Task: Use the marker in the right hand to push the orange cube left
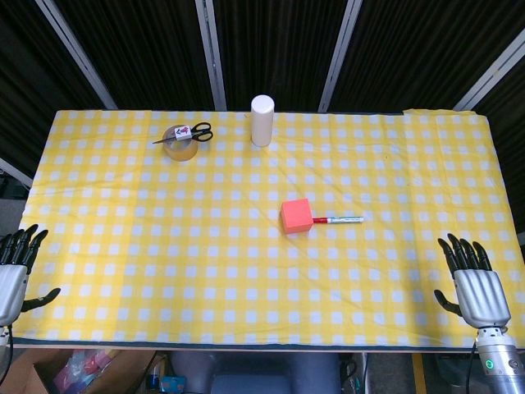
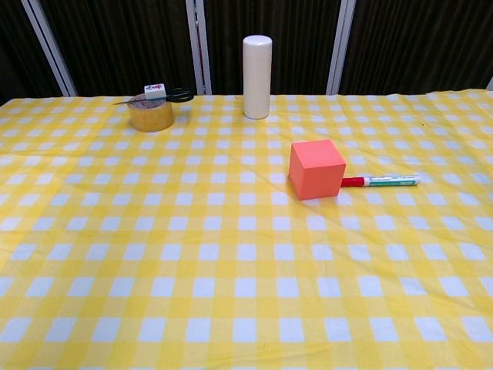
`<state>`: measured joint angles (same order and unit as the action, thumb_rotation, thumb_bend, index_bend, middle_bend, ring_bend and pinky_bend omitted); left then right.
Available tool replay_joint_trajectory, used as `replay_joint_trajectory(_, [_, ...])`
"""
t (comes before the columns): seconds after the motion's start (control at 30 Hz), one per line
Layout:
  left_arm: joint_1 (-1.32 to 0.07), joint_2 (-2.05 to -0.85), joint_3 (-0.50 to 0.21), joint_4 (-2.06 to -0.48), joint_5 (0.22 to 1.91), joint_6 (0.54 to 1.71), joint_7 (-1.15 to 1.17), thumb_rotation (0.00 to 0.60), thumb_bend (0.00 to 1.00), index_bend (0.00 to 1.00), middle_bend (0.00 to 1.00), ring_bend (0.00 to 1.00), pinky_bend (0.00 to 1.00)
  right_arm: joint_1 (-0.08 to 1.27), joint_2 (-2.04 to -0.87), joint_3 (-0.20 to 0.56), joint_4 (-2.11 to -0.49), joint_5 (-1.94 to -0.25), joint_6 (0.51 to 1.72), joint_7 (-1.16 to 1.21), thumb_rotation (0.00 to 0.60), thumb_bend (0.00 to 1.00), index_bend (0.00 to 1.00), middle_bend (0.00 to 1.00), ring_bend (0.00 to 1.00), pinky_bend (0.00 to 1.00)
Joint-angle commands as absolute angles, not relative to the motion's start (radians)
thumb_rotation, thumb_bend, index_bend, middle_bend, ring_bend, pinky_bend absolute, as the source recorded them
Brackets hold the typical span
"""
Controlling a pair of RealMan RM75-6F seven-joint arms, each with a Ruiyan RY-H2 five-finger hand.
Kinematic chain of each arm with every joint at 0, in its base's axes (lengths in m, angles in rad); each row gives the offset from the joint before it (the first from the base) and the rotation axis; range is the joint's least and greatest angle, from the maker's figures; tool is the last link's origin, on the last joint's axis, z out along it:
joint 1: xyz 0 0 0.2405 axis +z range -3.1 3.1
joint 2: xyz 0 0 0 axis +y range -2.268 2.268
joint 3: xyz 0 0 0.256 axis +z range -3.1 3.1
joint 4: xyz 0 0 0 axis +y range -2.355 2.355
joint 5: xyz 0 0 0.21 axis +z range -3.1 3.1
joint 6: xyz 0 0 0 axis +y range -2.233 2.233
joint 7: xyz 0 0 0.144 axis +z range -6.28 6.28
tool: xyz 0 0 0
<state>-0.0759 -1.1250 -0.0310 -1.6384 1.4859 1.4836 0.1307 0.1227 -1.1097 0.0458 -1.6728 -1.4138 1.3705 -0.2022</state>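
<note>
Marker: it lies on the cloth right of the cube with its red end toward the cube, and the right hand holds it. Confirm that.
Not quite. The marker does lie right of the cube, red end toward it, but the right hand holds nothing; it rests open near the table's edge, well apart from the marker. The head view shows this.

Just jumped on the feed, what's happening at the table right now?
Nothing is being handled at the moment. The marker lies on the yellow checked tablecloth, its red end right against the right side of the orange cube. The right hand hangs open near the table's front right corner, the left hand open at the front left edge; neither holds anything. At the back stand a white cylinder and a tape roll with scissors on it.
</note>
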Motion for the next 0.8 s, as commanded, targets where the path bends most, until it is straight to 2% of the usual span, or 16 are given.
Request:
replay_joint_trajectory(0.03, [-0.077, -1.126, -0.032, -1.64, 1.483, 1.481, 0.132, 0.6, 0.0, 0.0, 0.0, 0.0, 0.0, 0.123, -1.111, 0.047, -1.674, -1.411, 1.369, -0.203, 0.6, 0.33, 0.0, 0.0, 0.0, 0.0])
replay_joint_trajectory(0.4, [-0.074, -1.124, -0.027, -1.645, 1.492, 1.487, 0.134, 0.6, 0.0, 0.0, 0.0, 0.0, 0.0, 0.139, -1.112, 0.069, -1.701, -1.381, 1.349, -0.197, 0.6, 0.33, 0.0, 0.0, 0.0, 0.0])
replay_joint_trajectory(0.63, [-0.084, -1.12, -0.027, -1.646, 1.493, 1.47, 0.117, 0.6, 0.0, 0.0, 0.0, 0.0, 0.0, 0.214, -1.115, 0.131, -1.786, -1.337, 1.287, -0.239, 0.6, 0.33, 0.01, 0.0, 0.0, 0.0])
replay_joint_trajectory(0.8, [-0.089, -1.113, -0.022, -1.647, 1.504, 1.463, 0.104, 0.6, 0.0, 0.0, 0.0, 0.0, 0.0, 0.315, -1.174, 0.204, -1.813, -1.229, 1.21, -0.353, 0.6, 0.33, 0.15, 0.0, 0.0, 0.0])
